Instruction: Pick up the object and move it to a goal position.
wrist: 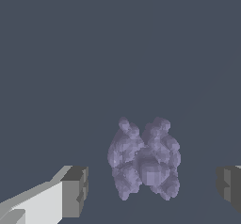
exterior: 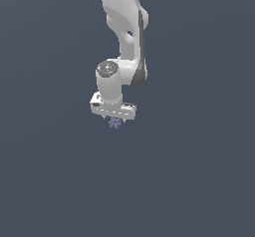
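The object, a small lilac lump with a knobbly, spiky outline, sits directly under the white gripper in the exterior view, its top just at the underside of the hand. In the wrist view the object lies between the two dark finger pads, with clear gaps on both sides, so the gripper is spread wide and touches nothing. The arm rises straight above the gripper against plain grey-blue ground.
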You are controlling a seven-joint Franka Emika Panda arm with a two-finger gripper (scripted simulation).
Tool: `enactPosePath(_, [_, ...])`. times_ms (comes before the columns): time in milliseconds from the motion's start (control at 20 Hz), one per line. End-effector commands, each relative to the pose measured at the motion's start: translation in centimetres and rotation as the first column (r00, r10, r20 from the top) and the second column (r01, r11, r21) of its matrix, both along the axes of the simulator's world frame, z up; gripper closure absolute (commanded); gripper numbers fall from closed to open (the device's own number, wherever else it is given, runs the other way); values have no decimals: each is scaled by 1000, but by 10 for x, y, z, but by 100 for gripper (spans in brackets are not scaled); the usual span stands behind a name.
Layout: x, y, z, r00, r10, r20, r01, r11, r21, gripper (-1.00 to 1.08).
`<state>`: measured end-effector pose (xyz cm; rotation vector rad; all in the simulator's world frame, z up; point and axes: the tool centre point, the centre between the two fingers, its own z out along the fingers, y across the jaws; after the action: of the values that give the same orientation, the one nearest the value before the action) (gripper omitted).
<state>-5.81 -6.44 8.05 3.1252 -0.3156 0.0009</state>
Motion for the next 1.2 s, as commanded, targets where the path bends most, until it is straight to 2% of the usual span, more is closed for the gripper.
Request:
enactPosePath(0, [-1,0,-12,1000,-1,-1,1,1000,0,-92])
enactPosePath(450, [-1,0,-36,1000,-2,-1,2,1000,0,-92])
enactPosePath(500, [-1,0,-36,1000,-2,-1,2,1000,0,108])
enactPosePath(1150, [-1,2,-33,1000,-2,1,2,1000,0,108])
